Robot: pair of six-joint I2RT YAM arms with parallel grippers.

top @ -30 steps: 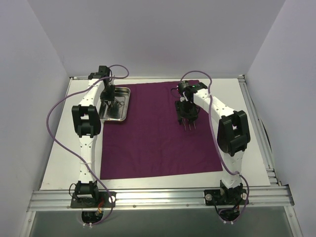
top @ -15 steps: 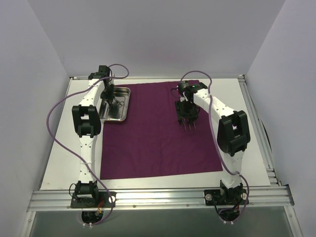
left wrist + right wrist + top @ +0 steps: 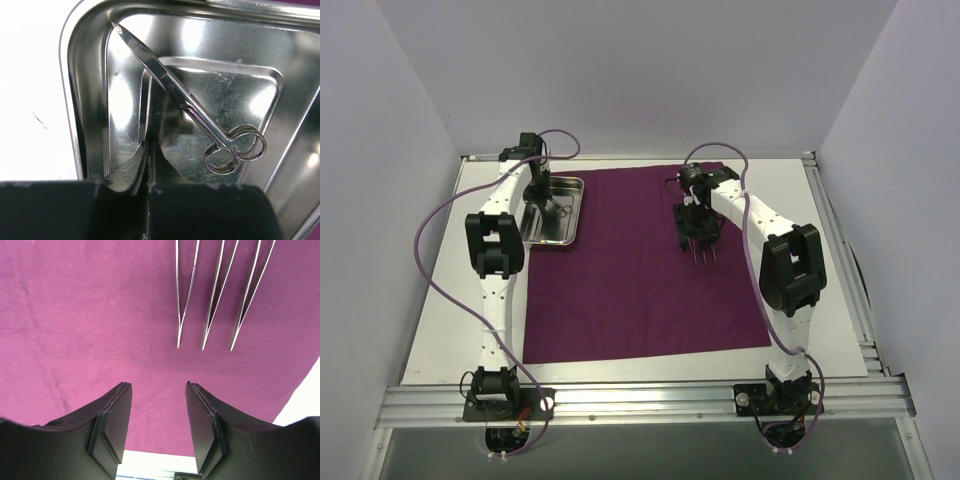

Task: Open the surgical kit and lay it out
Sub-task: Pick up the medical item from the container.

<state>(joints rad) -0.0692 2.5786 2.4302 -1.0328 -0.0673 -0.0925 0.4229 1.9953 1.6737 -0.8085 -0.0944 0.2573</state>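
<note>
**Left gripper (image 3: 146, 150) just clamped shut in tray (image 3: 87, 75), scissors (image 3: 200, 115) not in it**

Left fingers went from parted to fully together over the last second. Tips sit low inside the tray, near its left wall. Nothing visible between the pads. Scissors lie flat on the tray floor just right of the tips, blades toward the far-left corner, rings toward the right. Apart from the fingers as far as I can tell. My read: the grab missed or closed early. Needs reopening and a shift right onto the shank.

Right gripper (image 3: 159, 387) is parted and empty, hovering well right of the tray. It's over the cloth (image 3: 75, 315), just short of three tweezers (image 3: 205, 337) lying side by side.

Cloth is spread flat, its left edge against the tray. Scissors look like the only piece left in the tray to lay out.
</note>
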